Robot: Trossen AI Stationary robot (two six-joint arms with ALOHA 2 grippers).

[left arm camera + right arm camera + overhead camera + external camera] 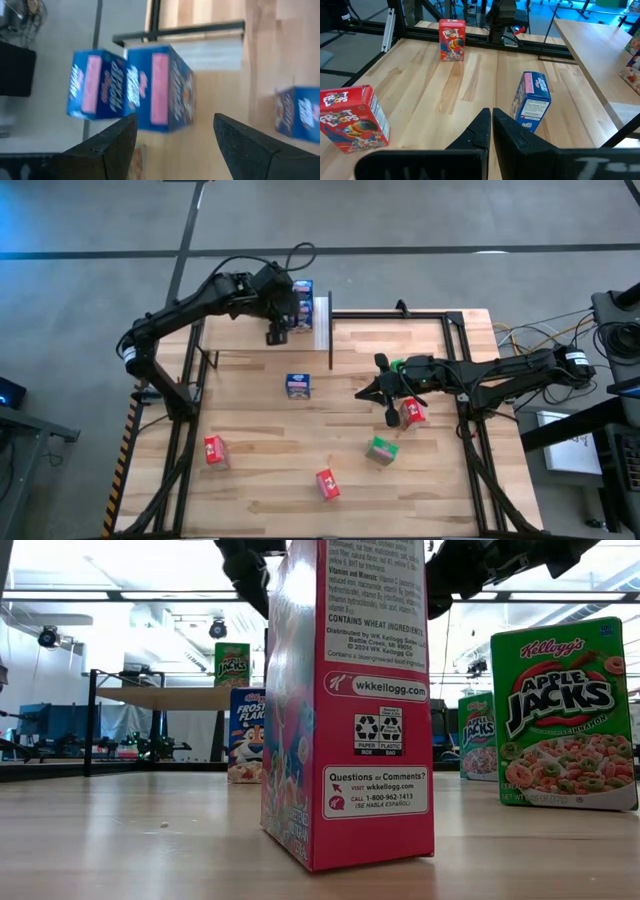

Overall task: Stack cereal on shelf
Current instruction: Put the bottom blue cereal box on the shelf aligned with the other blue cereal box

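Cereal boxes (297,386) scattered over table (250,410), some at shelf (322,323)

Left gripper (277,332) up by shelf, fingers apart, nothing held, blue boxes (150,87) just ahead. Right gripper (368,393) mid-table, fingers pressed together, empty, red box (412,413) close behind.

Pale wood table (260,470) with visible grain, matt. Printed cardboard cereal boxes (350,700), slightly glossy. Shelf (322,325) of light wood, thin black metal uprights. Matt dark plastic fingers (240,145).
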